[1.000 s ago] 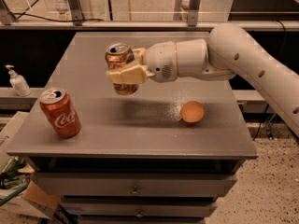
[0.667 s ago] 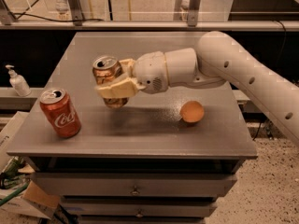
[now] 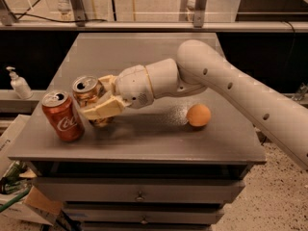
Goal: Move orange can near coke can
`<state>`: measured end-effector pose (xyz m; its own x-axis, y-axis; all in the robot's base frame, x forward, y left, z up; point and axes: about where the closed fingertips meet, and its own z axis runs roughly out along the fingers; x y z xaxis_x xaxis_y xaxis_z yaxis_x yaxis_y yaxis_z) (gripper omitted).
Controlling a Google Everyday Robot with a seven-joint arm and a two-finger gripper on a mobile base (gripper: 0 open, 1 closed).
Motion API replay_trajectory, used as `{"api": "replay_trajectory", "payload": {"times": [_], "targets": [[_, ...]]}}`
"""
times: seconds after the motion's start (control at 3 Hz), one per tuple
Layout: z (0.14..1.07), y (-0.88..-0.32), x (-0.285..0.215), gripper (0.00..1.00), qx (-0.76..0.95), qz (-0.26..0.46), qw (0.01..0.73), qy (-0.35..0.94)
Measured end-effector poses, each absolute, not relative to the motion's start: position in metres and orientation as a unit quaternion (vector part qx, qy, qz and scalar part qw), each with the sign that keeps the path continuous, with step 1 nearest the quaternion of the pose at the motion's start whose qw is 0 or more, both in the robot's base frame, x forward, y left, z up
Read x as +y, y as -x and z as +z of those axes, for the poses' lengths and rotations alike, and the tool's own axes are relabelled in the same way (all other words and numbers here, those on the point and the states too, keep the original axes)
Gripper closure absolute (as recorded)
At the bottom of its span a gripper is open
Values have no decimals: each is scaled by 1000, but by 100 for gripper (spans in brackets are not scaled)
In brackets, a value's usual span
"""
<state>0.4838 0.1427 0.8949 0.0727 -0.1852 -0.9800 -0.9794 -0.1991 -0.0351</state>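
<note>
The orange can (image 3: pixel 86 91), orange-brown with a silver top, is upright in my gripper (image 3: pixel 98 105), whose pale fingers (image 3: pixel 100 111) are shut around its lower body. It sits low over the grey table (image 3: pixel 159 134), just right of the coke can (image 3: pixel 61 116), a red can with white script standing near the table's front left edge. The two cans are close together, almost touching. My white arm reaches in from the right.
A round orange fruit (image 3: pixel 198 115) lies on the table to the right of the gripper. A white pump bottle (image 3: pixel 19 83) stands on a ledge off the table's left. Drawers are below the table front.
My gripper has carried the orange can left and down towards the front, from the table's middle to right beside the coke can. The coke can and fruit have not moved.
</note>
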Motion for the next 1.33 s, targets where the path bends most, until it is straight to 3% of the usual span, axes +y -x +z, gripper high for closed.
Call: {"api": "replay_trajectory", "payload": {"times": [0.67, 1.33], "targets": [[868, -484, 166, 100, 453, 500, 384, 631], [863, -485, 170, 59, 448, 506, 379, 633]]}}
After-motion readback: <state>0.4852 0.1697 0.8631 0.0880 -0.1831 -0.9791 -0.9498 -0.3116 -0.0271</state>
